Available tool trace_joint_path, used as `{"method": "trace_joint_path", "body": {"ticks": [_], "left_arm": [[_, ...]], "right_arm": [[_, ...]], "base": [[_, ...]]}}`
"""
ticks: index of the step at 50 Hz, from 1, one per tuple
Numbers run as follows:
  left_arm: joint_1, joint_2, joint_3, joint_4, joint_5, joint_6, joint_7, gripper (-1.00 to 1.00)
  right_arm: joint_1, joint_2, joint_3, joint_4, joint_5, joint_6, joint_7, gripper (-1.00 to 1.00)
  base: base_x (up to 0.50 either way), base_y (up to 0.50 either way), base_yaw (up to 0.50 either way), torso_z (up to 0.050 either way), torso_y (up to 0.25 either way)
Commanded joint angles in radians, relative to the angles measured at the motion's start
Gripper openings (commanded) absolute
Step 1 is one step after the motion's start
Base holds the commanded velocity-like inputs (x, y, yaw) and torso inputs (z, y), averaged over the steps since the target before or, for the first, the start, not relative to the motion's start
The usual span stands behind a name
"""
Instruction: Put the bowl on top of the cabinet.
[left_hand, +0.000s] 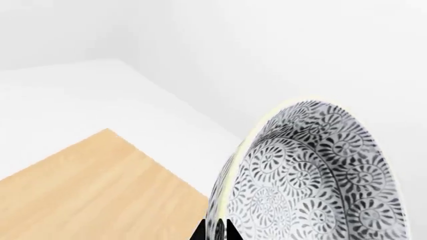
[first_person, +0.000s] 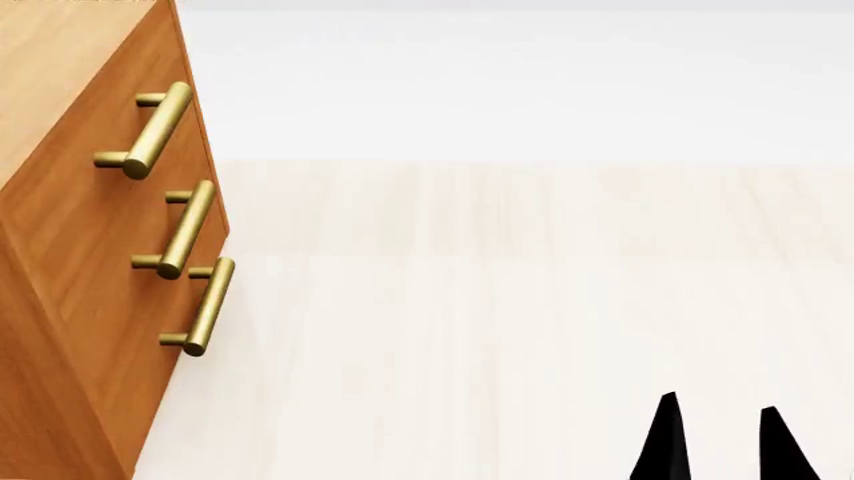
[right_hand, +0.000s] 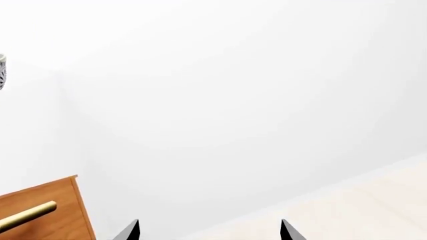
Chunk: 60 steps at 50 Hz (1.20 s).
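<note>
White walls and a pale wooden floor (first_person: 534, 330) fill most of what I see from the head camera, with nothing lying on the boards in view.

Next in size is the cabinet (first_person: 80, 300), orange-brown, filling the 9 o'clock side of the head view from top to bottom. Its drawer fronts carry three brass bar handles (first_person: 187, 228), stacked one under another. A strip of its lighter top shows at 11 o'clock, and my left wrist camera looks down on that same top (left_hand: 100, 190), bare as far as I can see.

The bowl (left_hand: 313, 175), white with a dense grey flower pattern, is in my left gripper (left_hand: 215, 231), tilted steeply so that I look into its hollow. The two dark fingers are closed on its rim, one each side of the wall. It hangs in the air, near the cabinet's top corner but not over it, I judge, and not touching the wood.

My right gripper (first_person: 718, 440) shows at 5 o'clock in the head view, fingers spread apart and holding nothing. The right wrist camera confirms the gap.

So the pick-up and lift are done. What is left, as I read it: carry the bowl over the top, level it, lower it and let go.
</note>
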<state>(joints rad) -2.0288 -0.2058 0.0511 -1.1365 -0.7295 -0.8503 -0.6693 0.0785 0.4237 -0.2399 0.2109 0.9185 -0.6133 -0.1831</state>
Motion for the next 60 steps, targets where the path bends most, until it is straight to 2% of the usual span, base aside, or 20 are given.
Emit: {"method": "trace_joint_path", "body": {"ticks": [1, 11, 15, 23, 32, 44, 51, 60], "left_arm": [[0.030, -0.017, -0.039, -0.007, 0.008, 0.049, -0.110, -1.00], [0.039, -0.018, -0.055, -0.072, 0.015, 0.110, -0.115, -1.00], [0.025, -0.015, -0.044, -0.153, 0.035, 0.132, -0.089, -1.00], [0.033, -0.022, -0.067, -0.163, 0.041, 0.150, -0.086, -1.00], [0.090, -0.043, -0.103, -0.056, 0.016, 0.130, -0.153, -1.00], [0.137, -0.047, -0.127, 0.010, -0.005, 0.131, -0.178, -1.00], [0.210, -0.049, -0.148, 0.142, -0.021, 0.117, -0.263, -1.00], [0.218, -0.056, -0.142, 0.116, -0.010, 0.135, -0.245, -1.00]], "right_arm": [[0.006, -0.003, 0.000, 0.007, -0.006, 0.004, 0.002, 1.00], [0.015, -0.009, -0.004, 0.018, -0.015, 0.008, 0.003, 1.00], [0.013, -0.007, 0.000, 0.014, -0.010, 0.007, 0.002, 1.00], [0.020, -0.010, 0.000, 0.024, -0.014, 0.010, 0.002, 1.00], [0.036, -0.018, -0.007, 0.044, -0.025, 0.018, 0.001, 1.00], [0.032, -0.016, -0.004, 0.039, -0.025, 0.018, 0.001, 1.00], [0.028, -0.015, -0.002, 0.034, -0.025, 0.017, 0.002, 1.00], [0.034, -0.021, -0.005, 0.043, -0.035, 0.017, 0.003, 1.00]], "base": [[0.00, 0.00, 0.00, 0.000, 0.000], [0.00, 0.00, 0.00, 0.000, 0.000], [0.00, 0.00, 0.00, 0.000, 0.000], [0.00, 0.00, 0.00, 0.000, 0.000], [0.00, 0.00, 0.00, 0.000, 0.001], [0.00, 0.00, 0.00, 0.000, 0.000], [0.00, 0.00, 0.00, 0.000, 0.001], [0.00, 0.00, 0.00, 0.000, 0.000]]}}
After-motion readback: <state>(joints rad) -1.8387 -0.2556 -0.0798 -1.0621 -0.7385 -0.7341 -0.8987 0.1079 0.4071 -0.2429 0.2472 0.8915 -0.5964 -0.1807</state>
